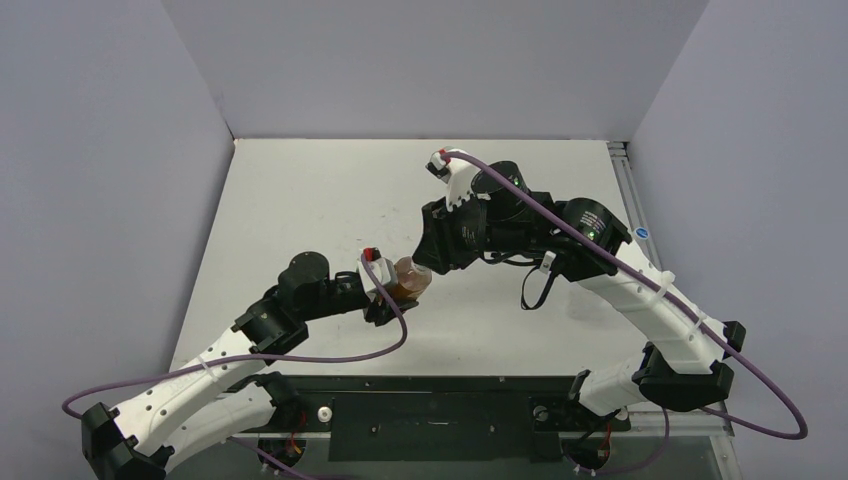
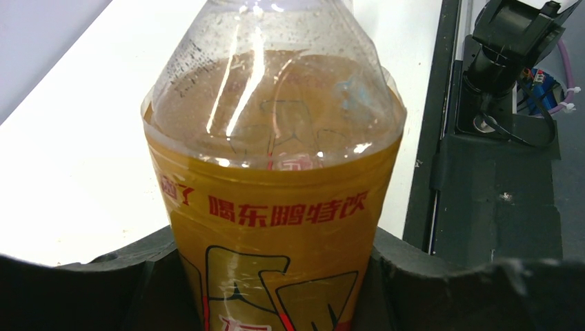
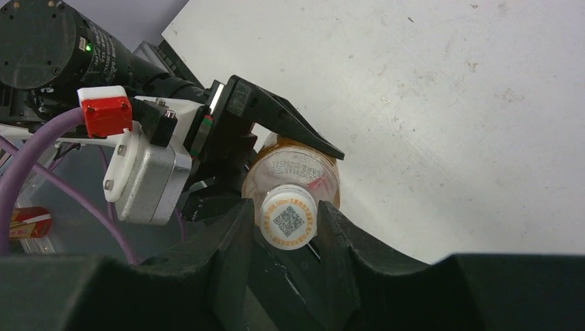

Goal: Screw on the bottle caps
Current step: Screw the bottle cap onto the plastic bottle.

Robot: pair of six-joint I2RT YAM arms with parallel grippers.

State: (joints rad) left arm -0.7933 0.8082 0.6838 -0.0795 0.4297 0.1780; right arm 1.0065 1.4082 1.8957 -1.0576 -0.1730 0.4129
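Amber liquid fills the bottle [image 1: 412,280] about to its shoulder; a yellow label with red lettering wraps the body. In the top view it is just off the table [image 1: 300,200] centre, toward 6 o'clock. Its base does not touch the surface.

Left gripper [image 1: 392,300]: arm comes in from 7 o'clock. Jaws pressed against the label on both sides, pinching the bottle's body. In the left wrist view the black fingers [image 2: 138,283] flank the label at 8 and 4 o'clock.

Right gripper [image 3: 286,231]: arm comes in from 4 o'clock and nears the bottle's neck end.

White cap [image 3: 288,219]: sits on the bottle's neck, top facing the right wrist camera, with a square printed code inside an orange ring. One black finger [image 3: 231,238] is at the cap's 9 o'clock and the other at 3 o'clock. Both are close to its rim, but the jaws are not yet nipped on the cap. How far the cap is threaded down is not visible.
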